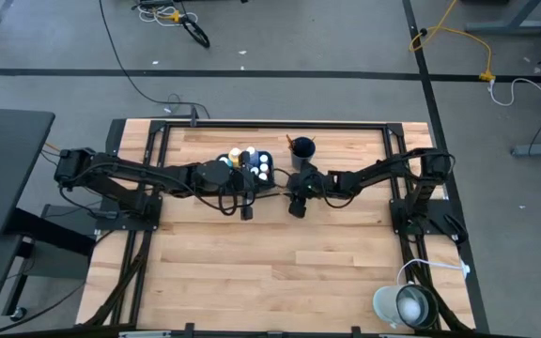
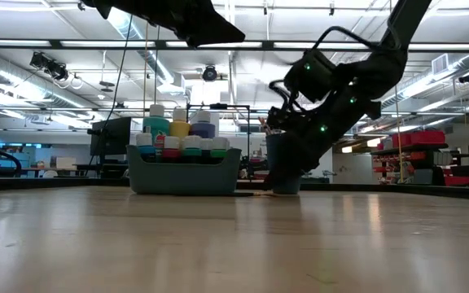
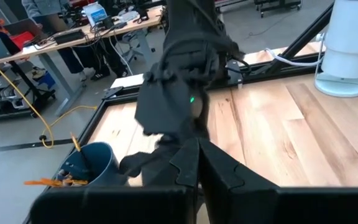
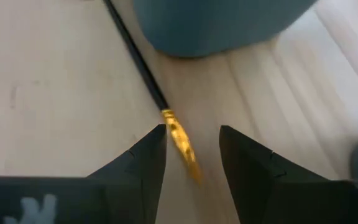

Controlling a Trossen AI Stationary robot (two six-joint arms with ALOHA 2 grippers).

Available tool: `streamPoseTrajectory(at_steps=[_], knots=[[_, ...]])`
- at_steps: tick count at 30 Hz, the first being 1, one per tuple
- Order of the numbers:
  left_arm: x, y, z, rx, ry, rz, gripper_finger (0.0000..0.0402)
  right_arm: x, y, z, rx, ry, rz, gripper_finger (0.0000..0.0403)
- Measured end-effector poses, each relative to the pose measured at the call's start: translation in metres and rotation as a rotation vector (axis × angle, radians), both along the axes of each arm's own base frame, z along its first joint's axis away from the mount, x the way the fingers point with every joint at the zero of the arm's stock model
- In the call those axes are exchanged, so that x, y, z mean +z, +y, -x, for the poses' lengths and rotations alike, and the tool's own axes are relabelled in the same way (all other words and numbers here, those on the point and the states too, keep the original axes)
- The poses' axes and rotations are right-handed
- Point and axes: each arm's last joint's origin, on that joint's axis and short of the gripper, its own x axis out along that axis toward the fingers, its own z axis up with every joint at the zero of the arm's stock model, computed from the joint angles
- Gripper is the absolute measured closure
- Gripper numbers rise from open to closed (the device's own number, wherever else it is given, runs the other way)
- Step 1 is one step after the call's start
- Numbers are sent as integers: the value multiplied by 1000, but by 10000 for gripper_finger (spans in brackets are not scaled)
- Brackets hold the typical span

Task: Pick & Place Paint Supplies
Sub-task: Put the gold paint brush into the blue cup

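Observation:
A paintbrush (image 4: 166, 118) with a dark handle and a gold ferrule lies flat on the wooden table, close to the foot of the dark blue cup (image 4: 216, 25). My right gripper (image 4: 191, 134) is open and low over the table, one finger on either side of the brush's ferrule end, touching nothing that I can see. The cup (image 1: 301, 147) holds brushes. The teal tray (image 2: 186, 171) holds several white-capped paint bottles (image 1: 252, 161). My left gripper (image 3: 197, 149) is shut and empty, high above the table by the tray's near side (image 1: 252, 195).
A white round lamp-like object (image 1: 404, 305) stands at the table's near right corner. A dark metal frame (image 1: 252, 125) runs along the table's far and side edges. Bare wood (image 1: 270, 272) lies nearer than both arms.

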Motion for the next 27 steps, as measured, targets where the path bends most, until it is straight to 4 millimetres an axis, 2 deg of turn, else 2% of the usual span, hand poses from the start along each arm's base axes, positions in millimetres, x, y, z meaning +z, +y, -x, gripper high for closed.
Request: streamPoseTrajectory(at_steps=[6,14,24,27], knots=[[0,0,0,-1,-1,-10,384,-10,-8,0,17,6,-48,249],[0,0,0,-2,1,-16,384,-13,-8,-1,48,7,-71,259],[0,0,0,8,2,-19,384,-16,-6,2,112,49,-143,382],[0,1,0,26,2,-24,384,-16,-2,2,155,43,-187,398]])
